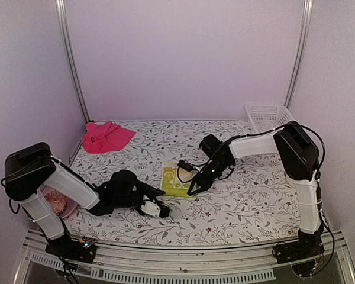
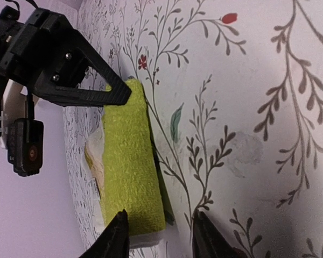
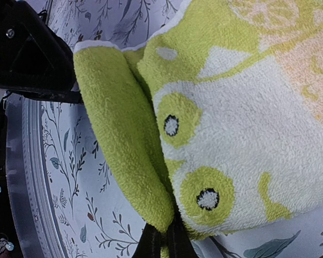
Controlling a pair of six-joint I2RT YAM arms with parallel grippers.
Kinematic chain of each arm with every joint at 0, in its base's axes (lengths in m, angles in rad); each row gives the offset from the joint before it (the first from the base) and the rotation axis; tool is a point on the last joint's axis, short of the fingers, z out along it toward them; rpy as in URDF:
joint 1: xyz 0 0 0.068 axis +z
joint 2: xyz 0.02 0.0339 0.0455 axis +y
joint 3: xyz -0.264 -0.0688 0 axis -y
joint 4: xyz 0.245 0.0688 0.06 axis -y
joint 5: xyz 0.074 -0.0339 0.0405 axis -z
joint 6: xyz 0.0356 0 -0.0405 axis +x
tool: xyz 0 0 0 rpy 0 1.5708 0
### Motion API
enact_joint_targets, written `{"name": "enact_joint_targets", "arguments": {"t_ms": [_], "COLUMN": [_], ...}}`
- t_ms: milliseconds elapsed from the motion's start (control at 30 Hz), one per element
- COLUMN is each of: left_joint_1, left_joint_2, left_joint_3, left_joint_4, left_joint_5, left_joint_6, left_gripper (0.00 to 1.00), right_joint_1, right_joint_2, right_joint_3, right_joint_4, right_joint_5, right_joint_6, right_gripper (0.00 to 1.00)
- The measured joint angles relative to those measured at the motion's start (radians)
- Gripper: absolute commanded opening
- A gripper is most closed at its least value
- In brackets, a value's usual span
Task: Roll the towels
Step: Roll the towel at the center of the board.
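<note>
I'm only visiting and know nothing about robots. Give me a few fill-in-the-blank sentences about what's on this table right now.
1. The partly rolled towel pinched by the right gripper is ____ in colour.
2. The pink towel lies crumpled at the back ____ of the table.
3. The left gripper has its jaws ____.
4. The white basket sits at the back ____ corner.
Missing words: yellow-green; left; open; right.
</note>
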Motion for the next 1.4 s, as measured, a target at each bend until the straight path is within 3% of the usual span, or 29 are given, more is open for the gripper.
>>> {"name": "enact_joint_targets", "arguments": {"t_ms": [367,767,867,933,1200,1400], "left_joint_1": [-0.001,0.003,0.006,0.008,0.015,0.031], "left_joint_2": [0.101,0.160,0.174,0.184,0.196,0.176], "left_joint_3": [0.031,0.066,0.083,0.094,0.153,0.249], "left_joint_4": [0.071,0.088,0.081,0.079,0.006,-0.192], "left_joint_5": [-0.093,-0.148,-0.160,-0.171,-0.188,-0.135], "left_joint_6": [0.003,-0.006,-0.011,-0.018,-0.056,-0.131], "left_gripper": [0.40,0.17,0.07,0.00,0.00,0.00], "right_joint_1": [-0.001,-0.001,-0.001,-0.001,-0.002,-0.004], "right_joint_2": [0.001,0.001,0.001,0.001,-0.019,-0.163], "right_joint_3": [0.003,0.003,0.004,0.008,0.009,-0.111], "right_joint_4": [-0.006,-0.008,-0.011,-0.016,-0.028,0.025], "right_joint_5": [-0.002,-0.005,-0.008,-0.011,0.003,0.161], "right_joint_6": [0.000,-0.007,-0.011,-0.014,-0.037,-0.063], "right_gripper": [0.03,0.12,0.18,0.27,0.52,0.64]}}
